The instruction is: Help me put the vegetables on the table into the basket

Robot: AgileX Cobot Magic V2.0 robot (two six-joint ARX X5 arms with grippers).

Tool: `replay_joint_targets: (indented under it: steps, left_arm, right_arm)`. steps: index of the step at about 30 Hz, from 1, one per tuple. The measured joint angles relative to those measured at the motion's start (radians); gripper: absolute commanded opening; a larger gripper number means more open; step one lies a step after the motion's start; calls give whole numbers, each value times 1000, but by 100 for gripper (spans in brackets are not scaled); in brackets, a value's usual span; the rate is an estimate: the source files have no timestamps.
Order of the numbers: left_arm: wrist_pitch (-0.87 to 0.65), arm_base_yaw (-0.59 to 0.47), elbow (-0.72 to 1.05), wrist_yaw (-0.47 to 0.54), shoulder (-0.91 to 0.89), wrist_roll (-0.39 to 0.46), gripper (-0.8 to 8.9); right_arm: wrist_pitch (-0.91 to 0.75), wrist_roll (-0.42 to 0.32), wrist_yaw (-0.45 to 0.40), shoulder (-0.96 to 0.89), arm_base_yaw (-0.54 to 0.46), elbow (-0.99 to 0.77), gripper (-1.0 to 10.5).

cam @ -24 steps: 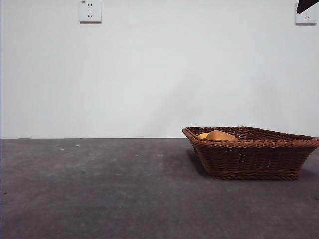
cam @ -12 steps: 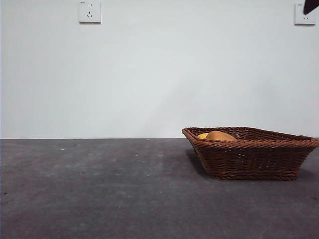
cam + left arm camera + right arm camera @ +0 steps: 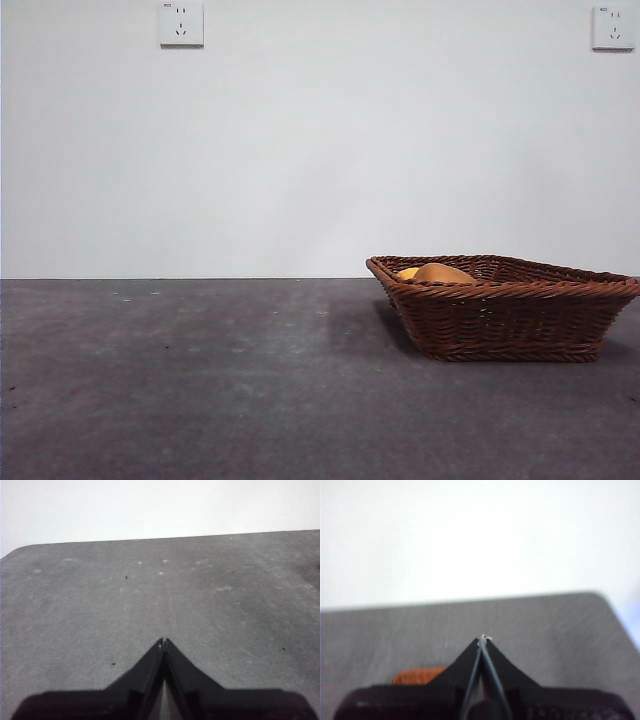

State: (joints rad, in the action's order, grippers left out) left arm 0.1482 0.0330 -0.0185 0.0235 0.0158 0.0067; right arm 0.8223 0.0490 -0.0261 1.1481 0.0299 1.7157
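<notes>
The dark brown wicker basket (image 3: 505, 310) stands on the dark grey table (image 3: 200, 380) at the right in the front view. Inside it the round brown potato (image 3: 442, 272) rises just above the rim, with the yellow corn cob (image 3: 406, 272) peeking out beside it. The eggplant is hidden. My left gripper (image 3: 163, 641) is shut and empty above bare table. My right gripper (image 3: 484, 639) is shut and empty; an orange-brown bit of the basket (image 3: 417, 675) shows beside its jaws. Neither arm shows in the front view.
A white wall with two power sockets (image 3: 181, 23) (image 3: 613, 27) stands behind the table. The table's far edge and a rounded corner (image 3: 600, 597) show in the right wrist view.
The black gripper tip at the top right corner of the front view has drawn up and out of the picture. The basket and the vegetables in it have not moved.
</notes>
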Motion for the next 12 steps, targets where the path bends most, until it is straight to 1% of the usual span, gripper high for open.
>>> replay_joint_targets:
  steps: [6, 9, 12]
  left_arm:
    - [0, 0, 0, 0, 0, 0, -4]
    - [0, 0, 0, 0, 2, 0, -4]
    - [0, 0, 0, 0, 2, 0, -4]
  right_arm:
    - [1, 0, -11, -222, -5, 0, 1]
    - [-3, -1, -51, -318, -4, -6, 1]
    - [-52, -13, -101, -410, -4, -57, 1]
